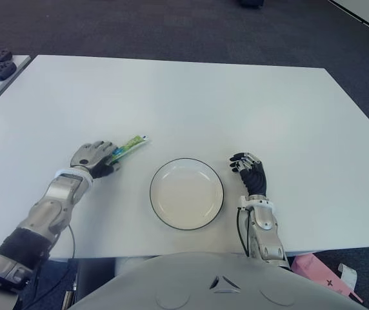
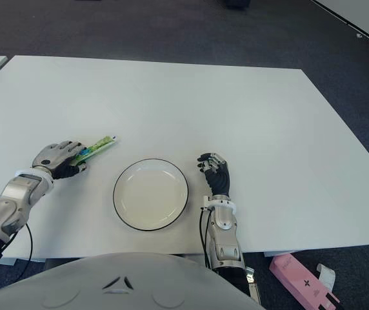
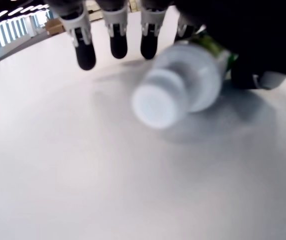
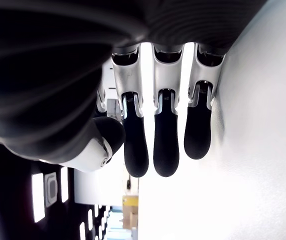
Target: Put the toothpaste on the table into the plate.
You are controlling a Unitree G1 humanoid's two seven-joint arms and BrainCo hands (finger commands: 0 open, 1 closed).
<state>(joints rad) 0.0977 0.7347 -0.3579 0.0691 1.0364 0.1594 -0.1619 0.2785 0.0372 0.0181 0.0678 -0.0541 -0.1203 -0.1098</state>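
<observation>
Toothpaste point(image 1: 129, 146) lies on the white table point(image 1: 191, 97) left of the empty plate point(image 1: 186, 193), where I see my left hand point(image 1: 93, 159) over its cap end, fingers not clearly closed, right hand point(image 1: 249, 172) relaxed beside the plate

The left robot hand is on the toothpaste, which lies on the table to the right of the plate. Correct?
No. The toothpaste lies left of the plate, under the left robot hand, as the left eye view shows.
</observation>
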